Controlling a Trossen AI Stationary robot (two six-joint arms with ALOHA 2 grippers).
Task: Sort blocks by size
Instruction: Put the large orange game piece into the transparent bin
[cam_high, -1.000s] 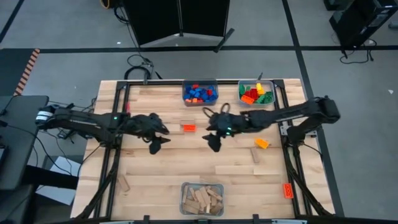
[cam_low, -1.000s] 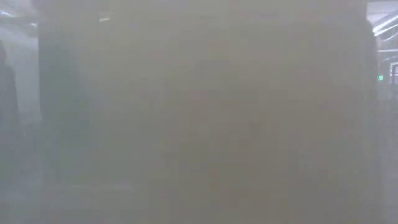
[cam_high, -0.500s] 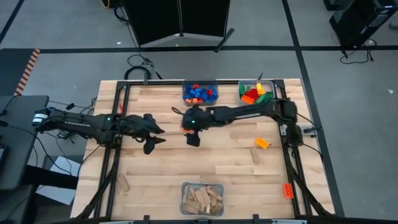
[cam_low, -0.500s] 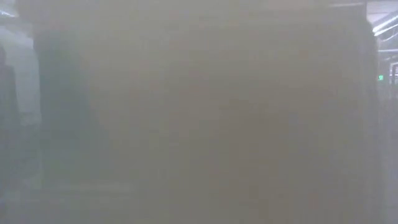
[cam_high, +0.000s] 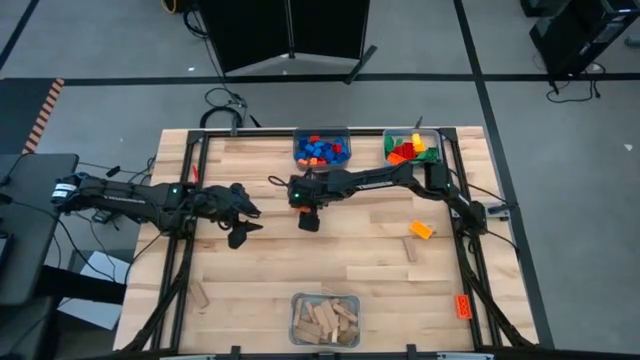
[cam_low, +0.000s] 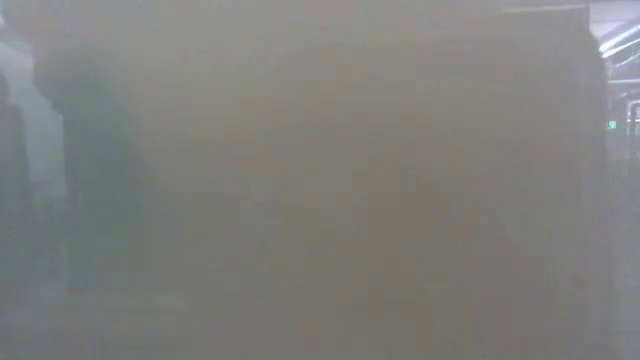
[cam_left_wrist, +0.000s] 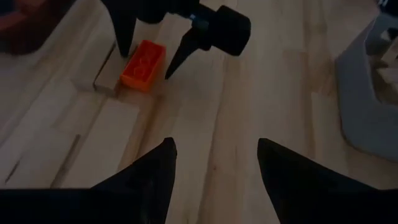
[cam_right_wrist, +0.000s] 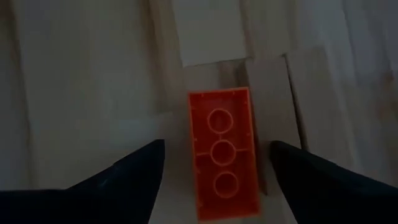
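Blocks lie all over my wooden table (cam_high: 250, 270). My right gripper (cam_high: 303, 206) reaches far across to the middle of the table, a little toward the far edge. Its two fingers (cam_right_wrist: 130, 174) stand wide apart, one on each side of an orange brick (cam_right_wrist: 224, 160). The brick lies flat on the wood with its hollow side up, and I see three round rings in it. I cannot tell if the fingers touch it. A tan wooden block (cam_left_wrist: 107, 78) lies right beside that brick.

My left gripper (cam_high: 240, 222) waits near the left side of the table, pointing at the brick. Its fingers (cam_left_wrist: 149, 180) are spread apart and hold nothing.

At the far edge I see a clear bin (cam_high: 321, 134) with mostly blue bricks (cam_high: 320, 152), and next to it, by the far right corner, a bin with mixed bricks (cam_high: 412, 150) in red, green and yellow. A bin of wooden blocks (cam_high: 325, 320) sits at the near edge. Another orange brick (cam_high: 421, 230) lies on the right side, a red brick (cam_high: 463, 306) is close to the near right corner, and a loose wooden block (cam_high: 200, 295) is close to the near left corner.

The low view is all foggy grey.
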